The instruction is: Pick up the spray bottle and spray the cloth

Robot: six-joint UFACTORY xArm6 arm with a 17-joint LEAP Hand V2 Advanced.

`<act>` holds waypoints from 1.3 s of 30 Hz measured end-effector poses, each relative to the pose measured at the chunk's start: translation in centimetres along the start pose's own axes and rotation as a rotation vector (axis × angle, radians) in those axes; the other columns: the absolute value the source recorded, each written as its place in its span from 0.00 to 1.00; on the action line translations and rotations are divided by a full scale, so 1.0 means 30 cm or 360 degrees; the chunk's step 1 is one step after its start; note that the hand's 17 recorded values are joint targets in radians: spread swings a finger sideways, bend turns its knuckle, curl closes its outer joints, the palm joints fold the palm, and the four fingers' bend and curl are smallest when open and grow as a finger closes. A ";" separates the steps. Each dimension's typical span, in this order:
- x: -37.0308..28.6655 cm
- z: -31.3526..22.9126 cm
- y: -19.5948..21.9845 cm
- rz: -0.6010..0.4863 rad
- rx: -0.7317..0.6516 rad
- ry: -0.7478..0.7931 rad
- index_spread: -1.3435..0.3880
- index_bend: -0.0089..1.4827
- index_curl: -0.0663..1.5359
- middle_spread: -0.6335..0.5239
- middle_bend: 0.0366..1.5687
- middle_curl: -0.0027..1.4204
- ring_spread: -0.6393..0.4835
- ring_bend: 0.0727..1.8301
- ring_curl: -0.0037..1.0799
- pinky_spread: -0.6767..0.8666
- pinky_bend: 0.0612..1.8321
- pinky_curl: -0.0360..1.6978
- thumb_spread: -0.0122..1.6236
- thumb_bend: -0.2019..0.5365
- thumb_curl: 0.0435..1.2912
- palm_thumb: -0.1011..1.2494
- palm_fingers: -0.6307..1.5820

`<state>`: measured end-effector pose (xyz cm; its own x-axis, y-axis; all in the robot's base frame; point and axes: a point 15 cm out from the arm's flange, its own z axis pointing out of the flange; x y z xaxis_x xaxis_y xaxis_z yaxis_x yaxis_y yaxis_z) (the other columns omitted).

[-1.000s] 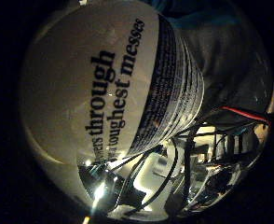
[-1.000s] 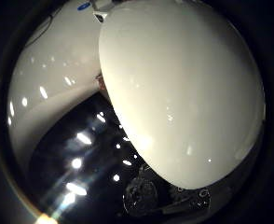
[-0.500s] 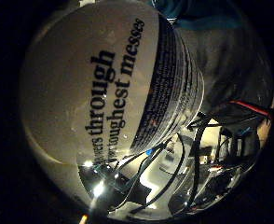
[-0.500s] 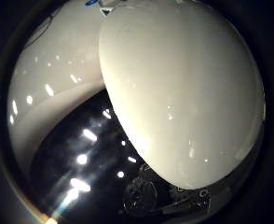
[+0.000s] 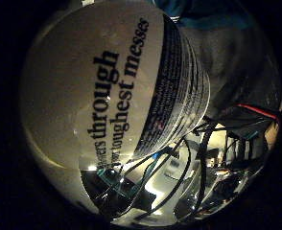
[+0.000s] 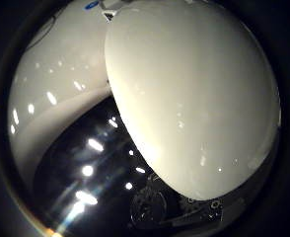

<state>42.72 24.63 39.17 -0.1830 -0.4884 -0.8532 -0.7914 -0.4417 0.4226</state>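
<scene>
Item: bottle (image 5: 107, 110), count one. White body with a printed label, lying close against the palm and filling most of the little finger side view. In the thumb side view a smooth white rounded surface covers much of the picture; judged to be the same bottle, pressed up near the palm, though a part of the robot hand cannot be ruled out.

Item: robot hand (image 6: 177, 215), count one. Only a small dark geared part shows beneath the white surface in the thumb side view. No fingers can be made out clearly, so whether they are curled round the bottle or relaxed cannot be told.

Item: cloth, count one. It shows as a dim teal patch beyond the bottle, at the top edge of the little finger side view.

Item: table, not identifiable. A dark glossy surface (image 6: 86, 177) with bright light spots lies beyond the palm in the thumb side view; what it is cannot be told.

Step in hand, as a judgement: the pick-up, with the bottle at or very near the palm; spraying not yet evident.

Next move calls for: a firm hold on the bottle, a finger placed on the trigger, the nozzle turned toward the cloth, and a steady squeeze without letting the smooth body slip.
</scene>
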 end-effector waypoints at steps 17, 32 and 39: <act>-0.389 0.131 0.098 -0.0658 0.0329 0.0197 0.57 0.63 0.74 0.35 0.76 0.73 0.36 0.73 0.80 0.33 0.59 0.82 0.43 0.25 0.69 0.86 0.77; -0.626 0.384 0.002 -0.1199 0.0453 0.0120 0.57 0.63 0.74 0.35 0.76 0.74 0.35 0.73 0.81 0.32 0.58 0.83 0.43 0.25 0.69 0.85 0.77; -0.610 0.558 -0.103 -0.1275 0.0341 -0.0037 0.57 0.63 0.75 0.35 0.75 0.74 0.35 0.72 0.81 0.32 0.58 0.82 0.42 0.25 0.69 0.84 0.77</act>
<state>38.75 47.51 48.37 0.4730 -0.0701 -0.8783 -0.7809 -0.4949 -0.3811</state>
